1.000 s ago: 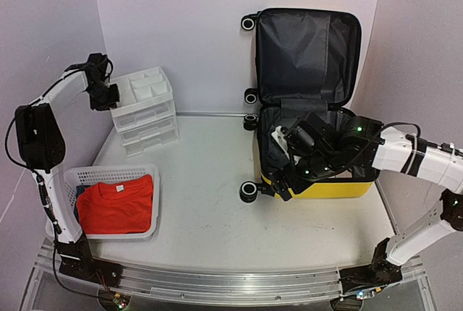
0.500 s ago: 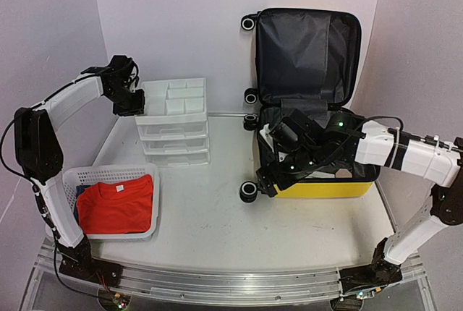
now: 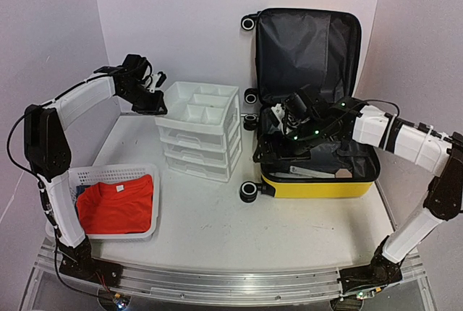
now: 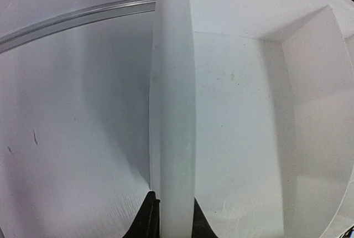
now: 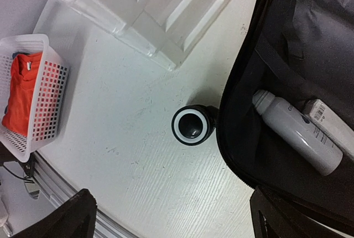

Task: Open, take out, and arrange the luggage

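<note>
The luggage (image 3: pixel 318 186) lies open at the right of the table, its yellow shell down and its dark-lined lid upright against the back wall. Inside the lining (image 5: pixel 310 39) lie a white bottle (image 5: pixel 296 133) and a white tube (image 5: pixel 332 124). My right gripper (image 3: pixel 271 150) hovers open over the case's left edge, above the front wheel (image 5: pixel 192 125), with nothing between its fingers (image 5: pixel 72 216). My left gripper (image 3: pixel 155 103) is shut on the top rim of the white drawer unit (image 3: pixel 199 134); the left wrist view shows that rim wall (image 4: pixel 174 110) pinched between the fingertips.
A white mesh basket (image 3: pixel 116 202) with a red shirt sits at the front left and also shows in the right wrist view as the basket (image 5: pixel 27 94). The drawer unit (image 5: pixel 149 5) stands close to the case's left side. A metal rail runs along the table's near edge.
The left arm has dragged the drawer unit from the back left corner toward the table's middle, turning it. The right gripper has shifted back over the case's left edge.
</note>
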